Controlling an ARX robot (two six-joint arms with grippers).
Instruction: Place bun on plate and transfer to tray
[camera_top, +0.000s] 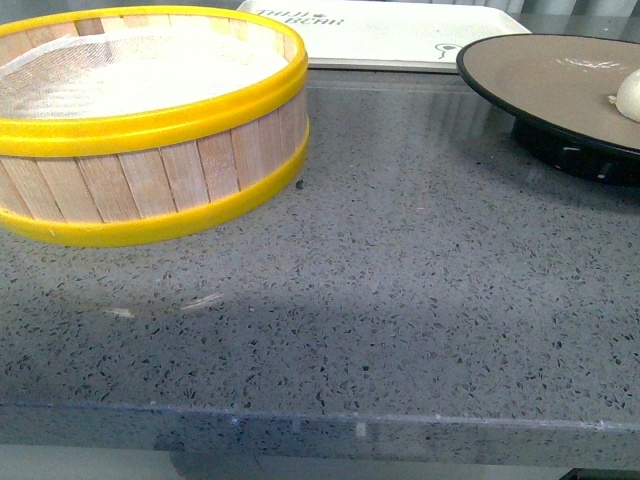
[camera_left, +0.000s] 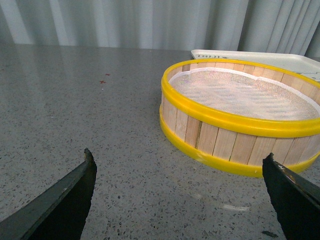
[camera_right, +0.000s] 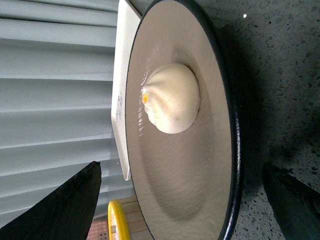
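The bun (camera_top: 630, 95) lies on the plate (camera_top: 540, 80) at the far right of the front view, cut by the frame edge. The plate stands on the grey counter, just in front of the cream tray (camera_top: 380, 35) at the back. In the right wrist view the bun (camera_right: 172, 97) sits near the middle of the plate (camera_right: 190, 200), with the tray (camera_right: 120, 90) behind. My right gripper (camera_right: 182, 169) is open, its jaws either side of the plate's near edge, not touching it. My left gripper (camera_left: 178, 156) is open and empty over the bare counter. Neither gripper shows in the front view.
A yellow-rimmed wooden steamer basket (camera_top: 150, 170) lined with white mesh cloth stands at the left; it also shows in the left wrist view (camera_left: 240, 130), close ahead of the left gripper. The speckled grey counter (camera_top: 400, 300) has its front edge near the bottom. Curtains hang behind.
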